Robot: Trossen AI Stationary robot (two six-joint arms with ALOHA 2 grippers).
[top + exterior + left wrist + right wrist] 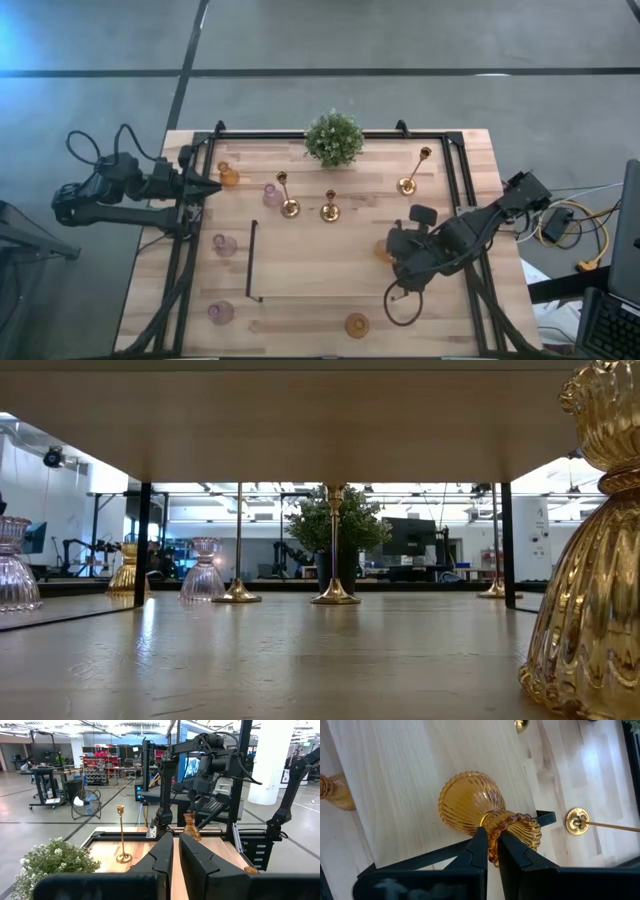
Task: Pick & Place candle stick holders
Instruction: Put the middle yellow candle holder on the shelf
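High view: the right pincer (398, 262) is seen well above the worktop (320, 300) at its right side, with an amber cup (384, 250) only partly visible beside it. Three brass candlesticks (330, 207) stand near the plant (333, 138); pink cups (224, 244) are spread on the left, another amber cup (357, 324) sits at the near edge. The left pincer (207, 186) waits at the left edge beside an amber cup (229, 177).

Low view: a large amber cup (588, 550) fills the right side, apparently standing on the worktop; whether it is lifted cannot be told. Neither pincer is shown.

Left wrist view: the left pincer (175, 851) is nearly closed, with nothing between its fingers. Across the worktop, the amber cup (190, 826) is seen under the right arm.

Right wrist view: the right pincer (491, 851) is closed on the beaded rim of the amber cup (470, 802); only a thin edge of glass is pinched. Slipping or tilting of the smooth, ribbed glass is judged likely if it is moved quickly, and a drop could chip it. A candlestick (578, 821) stands just beside and could be knocked over by a wide swing.
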